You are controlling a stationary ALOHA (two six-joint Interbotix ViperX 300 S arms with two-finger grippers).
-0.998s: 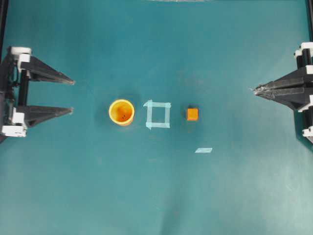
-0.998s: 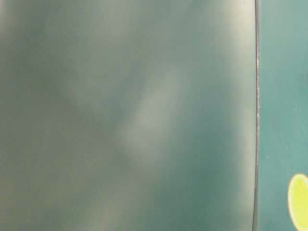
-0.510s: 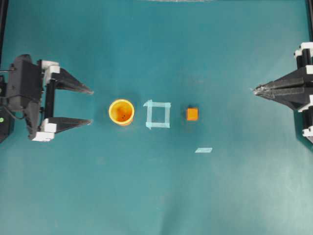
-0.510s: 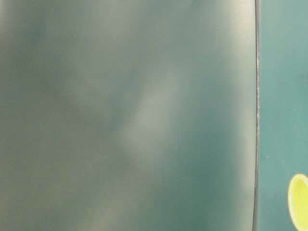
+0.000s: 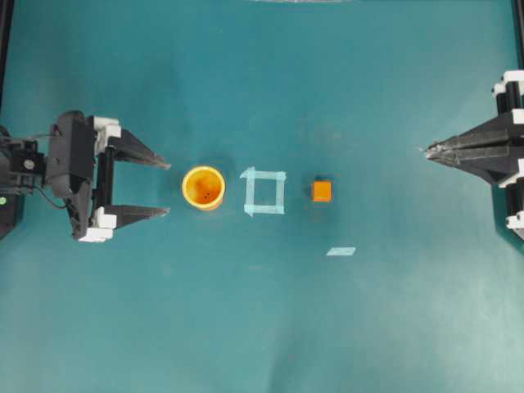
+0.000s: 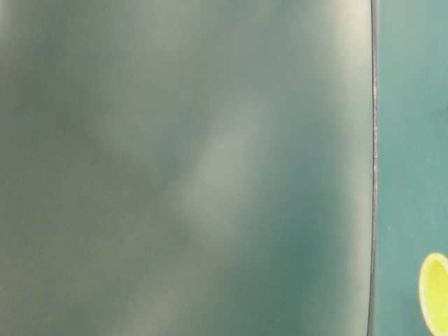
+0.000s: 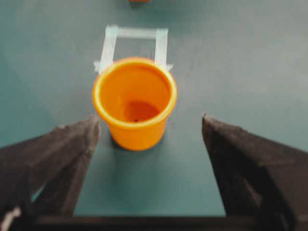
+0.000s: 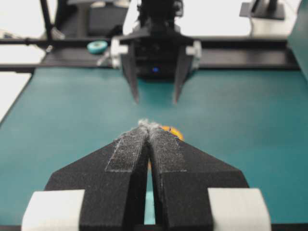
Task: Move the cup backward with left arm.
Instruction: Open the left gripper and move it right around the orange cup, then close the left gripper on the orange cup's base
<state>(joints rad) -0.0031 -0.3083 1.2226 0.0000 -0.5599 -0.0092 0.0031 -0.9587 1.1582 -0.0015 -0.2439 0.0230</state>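
Cup (image 5: 203, 187): small, round, orange with a paler rim, upright on the teal surface (image 5: 262, 327), left of centre in the overhead view, dark specks inside.
Left gripper (image 5: 168, 187): jaws spread wide, wider than the cup, tips just short of it and not touching; nothing held. The wrist view shows the cup centred between the two fingers (image 7: 57, 149).
Tape square (image 5: 264, 191): pale outline just right of the cup, apart from it.
Cube (image 5: 322, 191): small, orange, right of the square.
Tape strip (image 5: 341, 251): short, below and right of the cube.
Right gripper (image 5: 426, 150): far right, jaws pressed together to a point, holding nothing.
Table-level view: mostly a blur.
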